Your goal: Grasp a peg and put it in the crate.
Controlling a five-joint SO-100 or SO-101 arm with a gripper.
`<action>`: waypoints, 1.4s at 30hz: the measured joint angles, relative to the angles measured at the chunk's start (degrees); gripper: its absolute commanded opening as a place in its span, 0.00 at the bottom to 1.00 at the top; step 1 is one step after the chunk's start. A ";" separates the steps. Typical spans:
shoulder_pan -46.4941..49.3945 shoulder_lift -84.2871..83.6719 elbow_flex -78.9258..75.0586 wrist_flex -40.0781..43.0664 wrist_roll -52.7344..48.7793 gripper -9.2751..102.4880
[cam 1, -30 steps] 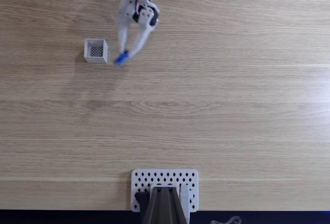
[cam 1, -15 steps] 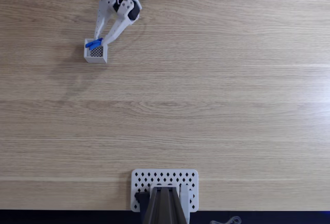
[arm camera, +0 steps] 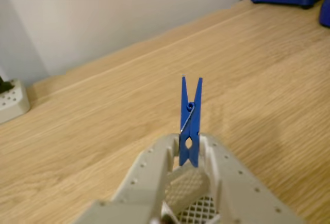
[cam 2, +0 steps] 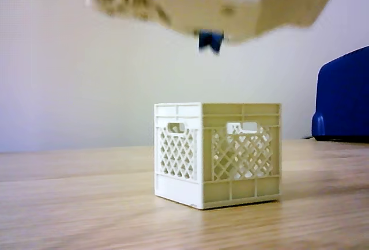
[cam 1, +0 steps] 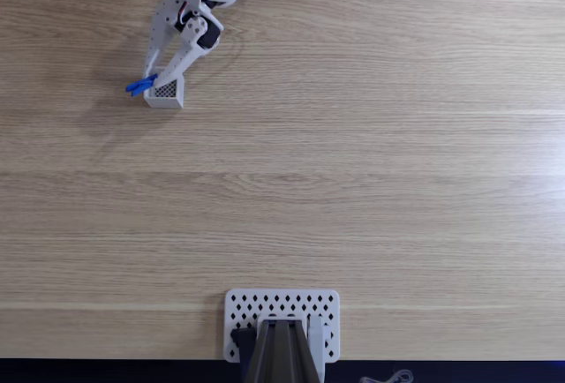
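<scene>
Peg (arm camera: 190,126) sits clamped between the gripper (cam 1: 155,82) fingers, held high over the crate (cam 2: 218,154) near the table's (cam 1: 353,180) far-left corner, apparently so it can drop inside.

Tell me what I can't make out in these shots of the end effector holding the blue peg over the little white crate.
- Peg, other view: mostly covered by the blurred end effector; its full length is hidden.
- Crate, wrist view: cut off by the bottom edge and screened by the fingers.
- Crate interior, other view: walls block the bottom.
- Blue object, other view: cropped at the right edge, unidentifiable.
- Peg, fixed view: too small for detail.
</scene>
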 measured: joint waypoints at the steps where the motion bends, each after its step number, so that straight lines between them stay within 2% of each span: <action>1: 0.00 -0.09 0.00 0.00 0.00 0.09; 7: 0.00 -0.18 0.00 0.00 0.00 0.11; 15: 0.00 -0.18 0.00 0.00 0.00 0.23; 19: 0.00 -0.18 0.00 1.93 0.00 0.18; 23: 0.00 -0.18 0.00 2.90 0.00 0.06; 34: 0.00 1.93 0.00 3.34 0.00 0.08; 38: -1.93 9.49 0.00 8.09 3.25 0.08; 42: -6.59 19.86 0.00 19.42 9.76 0.08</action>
